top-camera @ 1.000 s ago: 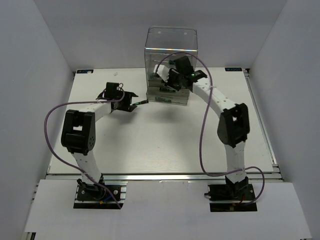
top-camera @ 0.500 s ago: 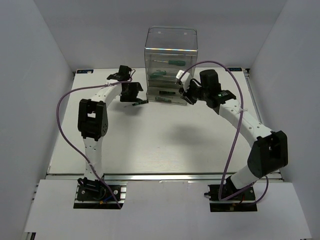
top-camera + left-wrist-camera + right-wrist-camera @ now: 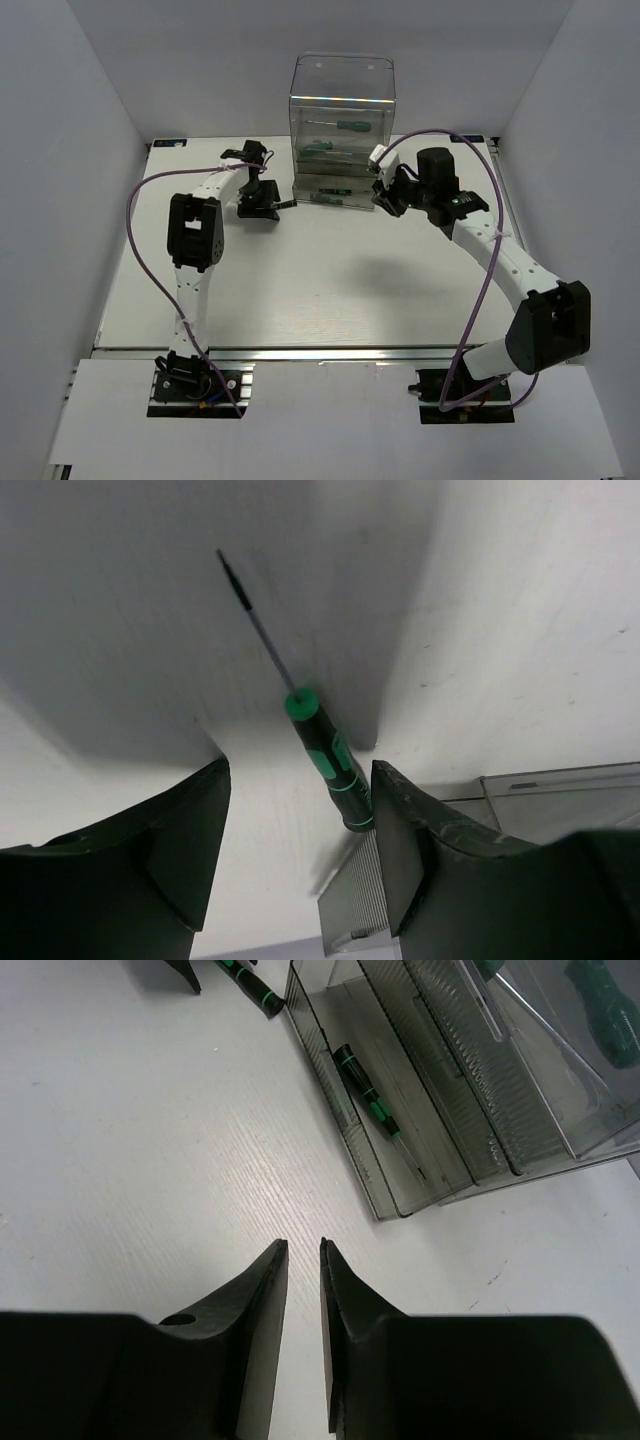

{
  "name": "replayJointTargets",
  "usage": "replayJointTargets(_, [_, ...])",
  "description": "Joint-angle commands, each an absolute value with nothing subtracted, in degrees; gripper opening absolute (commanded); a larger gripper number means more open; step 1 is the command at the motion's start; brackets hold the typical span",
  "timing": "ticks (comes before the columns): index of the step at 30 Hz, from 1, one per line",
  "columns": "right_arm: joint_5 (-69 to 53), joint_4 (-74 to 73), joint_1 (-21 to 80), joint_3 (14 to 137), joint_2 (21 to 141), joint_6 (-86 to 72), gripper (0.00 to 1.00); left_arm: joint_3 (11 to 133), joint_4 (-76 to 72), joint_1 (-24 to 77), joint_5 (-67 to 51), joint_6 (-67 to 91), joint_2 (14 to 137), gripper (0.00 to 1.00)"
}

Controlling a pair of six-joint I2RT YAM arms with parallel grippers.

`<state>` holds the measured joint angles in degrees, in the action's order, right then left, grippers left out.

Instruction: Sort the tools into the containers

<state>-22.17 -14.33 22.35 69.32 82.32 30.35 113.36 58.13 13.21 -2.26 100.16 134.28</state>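
A screwdriver (image 3: 326,757) with a green-and-black handle lies on the white table, its thin shaft pointing away. My left gripper (image 3: 300,770) is open around it, and the handle end lies against the right finger (image 3: 405,830). In the top view this gripper (image 3: 265,207) is just left of the clear drawer box (image 3: 342,95). The bottom drawer (image 3: 400,1135) is pulled out and holds another screwdriver (image 3: 365,1092). Green-handled tools (image 3: 600,1010) lie in the upper drawers. My right gripper (image 3: 303,1245) is shut and empty, hovering over the table in front of the box. No wrench shows.
White walls enclose the table (image 3: 320,280) on the left, back and right. The box stands at the back middle. Purple cables (image 3: 135,215) loop off both arms. The right arm (image 3: 500,255) arcs across the right side of the table.
My right gripper has pulled back from the drawer box to its right front. My left arm has come down over the screwdriver by the box's left side.
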Motion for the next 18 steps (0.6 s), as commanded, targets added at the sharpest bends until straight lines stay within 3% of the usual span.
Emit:
replayJointTargets(1, [-23.56, -12.57, 22.15, 67.59, 79.89, 29.44, 0.25, 117.24, 61.43, 13.01, -0.88, 101.25, 134.29, 0.68])
replayJointTargets(10, [-23.47, -12.66, 21.45, 64.16, 77.34, 29.09, 0.24, 119.09, 63.45, 12.66, 0.35, 101.43, 137.9, 0.66])
replayJointTargets(18, [-24.7, -13.01, 20.92, 64.16, 76.47, 28.13, 0.22, 117.77, 67.32, 12.66, 1.14, 100.99, 138.51, 0.54])
